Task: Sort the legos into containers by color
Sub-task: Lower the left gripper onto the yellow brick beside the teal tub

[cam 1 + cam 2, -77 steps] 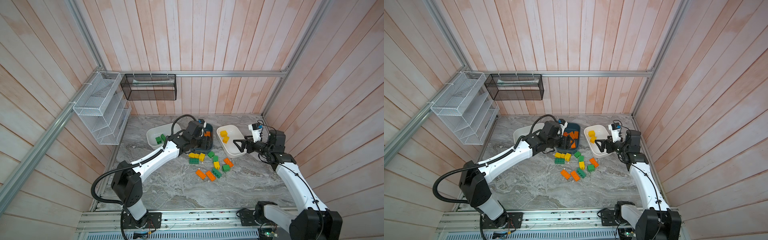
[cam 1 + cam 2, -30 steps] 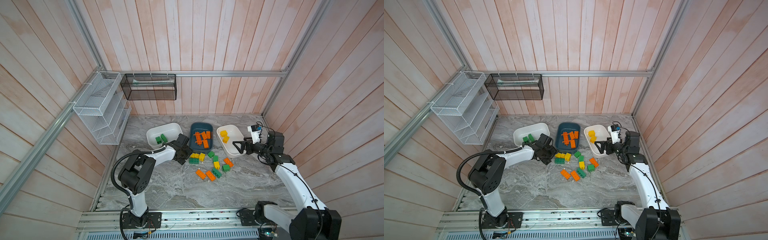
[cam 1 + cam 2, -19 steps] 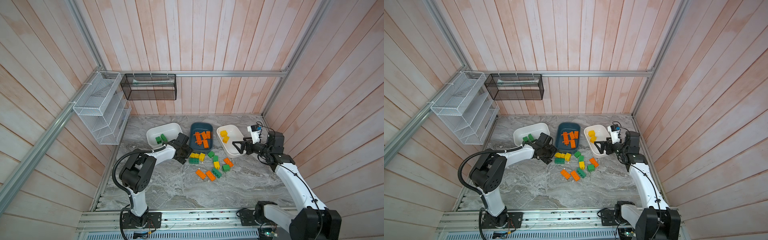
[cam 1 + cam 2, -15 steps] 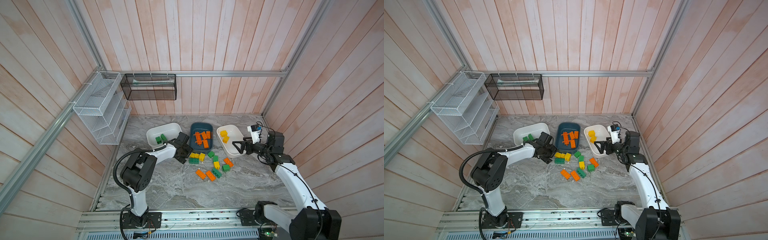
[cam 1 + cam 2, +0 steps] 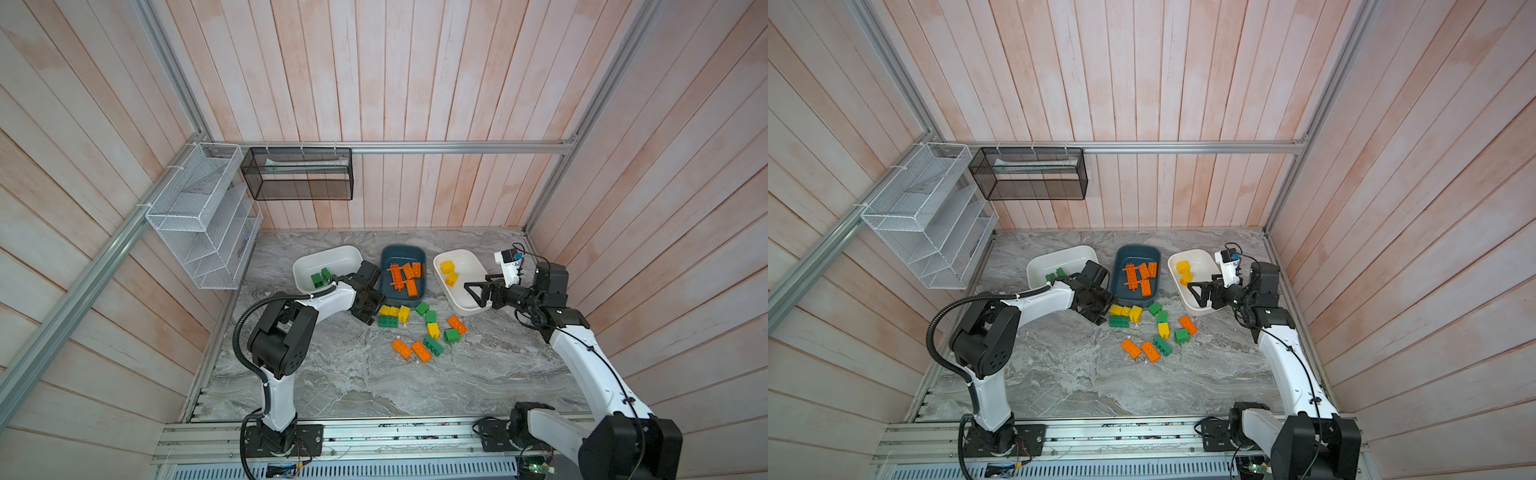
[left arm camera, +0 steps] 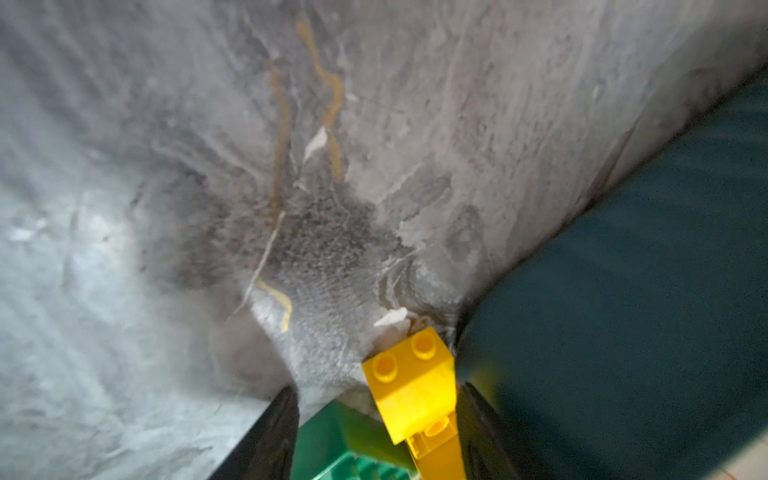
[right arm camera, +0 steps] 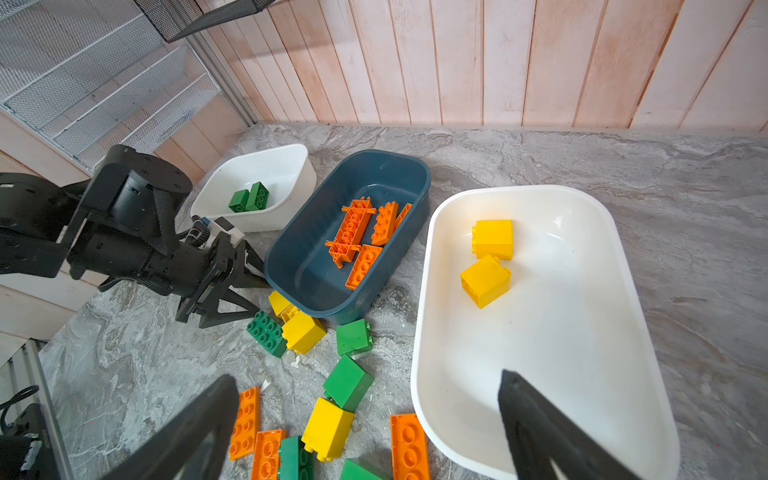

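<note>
On the grey veined, marble-look bench (image 5: pixel 353 374), nearest me, lay two flat orange oblong legos (image 5: pixel 401 348) side by side, w/ a green oblong (image 5: pixel 433 345) touching one of them. Just beyond was a scatter of chunky, glossy studded bricks (image 5: pixel 433 330), square and oblong, in green, yellow and one more orange, all loose on the stone.

The left fingers (image 6: pixel 278 436), matte black, were down at bench level at the scatter's edge. They were apart, either side of a yellow brick (image 6: pixel 411 386) showing 2 round studs. It sat hard by one finger w/ a clear gap to the other, so nothing was clamped. A green studded piece (image 6: pixel 328 436) lay partly btwn them too.

The right fingers (image 7: pixel 536 424), thin black wedges, hung spread wide and empty by the near end of a smooth white tub (image 5: pixel 465 262).

All 3 tubs were shallow rounded rectangles of plain plastic, in a row:
- That white one held two yellow cubes (image 5: pixel 449 272).
- The dark teal tub (image 5: pixel 401 255) in the middle held orange oblongs (image 7: pixel 353 226), some flipped to show ribbed undersides.
- The other white tub (image 5: pixel 336 262) held two green bricks (image 5: pixel 320 277), touching.

Farthest off, a white wire-mesh rack (image 5: pixel 199 216) and a black mesh basket (image 5: pixel 299 174) hung on pale wood-plank walls.
</note>
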Controlling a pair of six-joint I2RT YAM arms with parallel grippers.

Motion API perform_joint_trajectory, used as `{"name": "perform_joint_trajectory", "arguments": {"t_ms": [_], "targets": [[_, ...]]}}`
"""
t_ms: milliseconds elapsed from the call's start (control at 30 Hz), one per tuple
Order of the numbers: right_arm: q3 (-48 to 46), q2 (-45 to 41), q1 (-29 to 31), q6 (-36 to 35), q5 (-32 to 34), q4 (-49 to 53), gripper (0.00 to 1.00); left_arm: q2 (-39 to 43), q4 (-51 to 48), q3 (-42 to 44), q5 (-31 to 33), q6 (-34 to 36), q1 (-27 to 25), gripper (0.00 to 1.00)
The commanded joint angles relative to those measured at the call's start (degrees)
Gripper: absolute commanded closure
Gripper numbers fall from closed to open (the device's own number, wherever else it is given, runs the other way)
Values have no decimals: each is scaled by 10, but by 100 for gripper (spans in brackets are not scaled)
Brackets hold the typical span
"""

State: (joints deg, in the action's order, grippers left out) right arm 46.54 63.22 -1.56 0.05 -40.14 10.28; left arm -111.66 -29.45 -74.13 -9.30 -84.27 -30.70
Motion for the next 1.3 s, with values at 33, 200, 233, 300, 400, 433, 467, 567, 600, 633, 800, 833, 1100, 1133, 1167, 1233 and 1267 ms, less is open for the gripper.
{"name": "perform_joint_trajectory", "arguments": {"t_ms": [33, 200, 233, 300, 400, 433, 467, 567, 600, 633, 800, 833, 1100, 1133, 1167, 1233, 1267], "targets": [[-6, 1, -2, 10, -15, -10, 2, -25, -47, -15, 7, -6, 3, 39], [-6, 1, -3, 12, -17, -11, 2, -38, -49, -22, 0, -17, 3, 42], [-5, 1, -3, 12, -18, -9, 2, -40, -53, -24, -2, -17, 3, 42], [-4, -1, -3, 12, -17, -7, 2, -44, -66, -28, 1, -16, 3, 45], [-6, 0, -3, 14, -18, -11, 2, -53, -86, -41, 2, -6, 3, 46], [-6, 1, -3, 15, -19, -12, 2, -55, -90, -44, 2, -4, 3, 48], [-6, 2, -3, 16, -19, -12, 2, -57, -96, -47, 1, -1, 3, 49], [-6, 1, -3, 15, -18, -12, 2, -55, -109, -49, 2, 8, 3, 51], [-7, 0, -3, 14, -16, -10, 2, -53, -114, -50, 5, 13, 3, 53], [-7, 0, -3, 13, -15, -10, 2, -50, -120, -50, 8, 17, 3, 54], [-12, -3, -3, 16, -15, -11, 2, -26, -136, -32, 16, 36, 3, 58], [-13, -4, -3, 17, -15, -11, 2, -19, -137, -27, 15, 38, 4, 58], [-20, -9, -3, 17, -15, -10, 2, 48, -137, -18, 42, 46, 3, 58], [-21, -8, -3, 18, -15, -12, 2, 51, -134, -20, 43, 40, 3, 57], [-22, -7, -3, 19, -15, -13, 2, 53, -129, -23, 44, 36, 3, 57], [-21, -5, -3, 20, -17, -14, 2, 54, -115, -25, 41, 29, 3, 56], [-21, -5, -3, 20, -17, -15, 2, 52, -111, -27, 43, 29, 3, 54]]}}
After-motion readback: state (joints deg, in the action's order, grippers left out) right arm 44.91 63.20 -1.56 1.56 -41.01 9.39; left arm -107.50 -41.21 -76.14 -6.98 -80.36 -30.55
